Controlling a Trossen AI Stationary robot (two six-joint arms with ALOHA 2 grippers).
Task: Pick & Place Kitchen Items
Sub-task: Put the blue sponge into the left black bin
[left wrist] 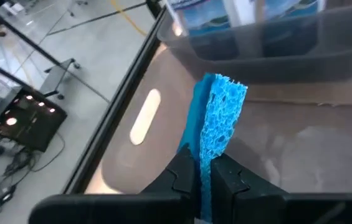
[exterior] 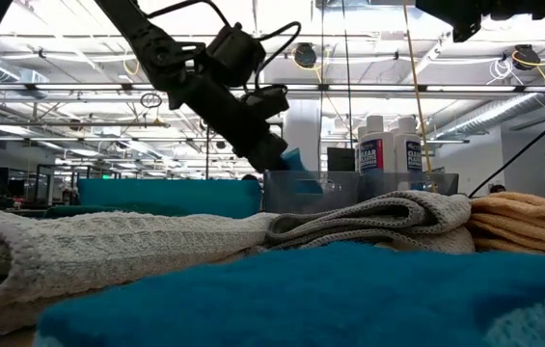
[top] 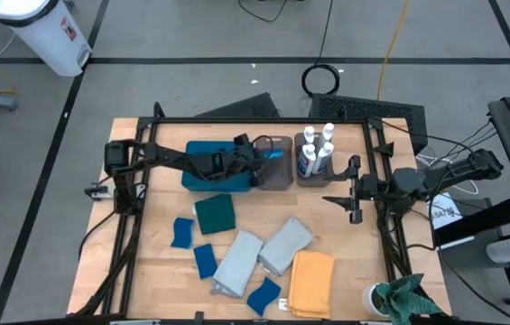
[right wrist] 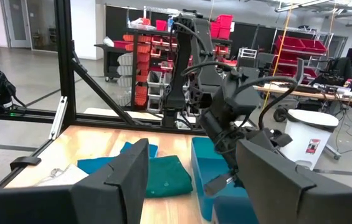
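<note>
My left gripper (top: 262,155) reaches from the table's left and is shut on a small blue sponge (left wrist: 218,118) over the left grey-brown bin (top: 275,173). It also shows in the low view (exterior: 270,149). My right gripper (top: 351,190) is open and empty just right of the second bin (top: 313,178), which holds several white bottles with blue labels (top: 316,149). On the table's near half lie a dark teal cloth (top: 215,214), two pale grey cloths (top: 236,262) (top: 284,246), a mustard cloth (top: 312,282) and three blue sponges (top: 182,232) (top: 205,260) (top: 264,295). My left gripper pinches the sponge's near end (left wrist: 207,163) between its two fingers, which lie on its two broad faces. The fingers slant down from the table's left. The sponge sticks out past the fingertips, lifted clear above the bin's floor (left wrist: 288,143).
A deep teal bin stands left of the other bins, under my left arm. A potted green plant (top: 403,302) sits at the near right corner. A black frame (top: 236,119) runs around the table's edges.
</note>
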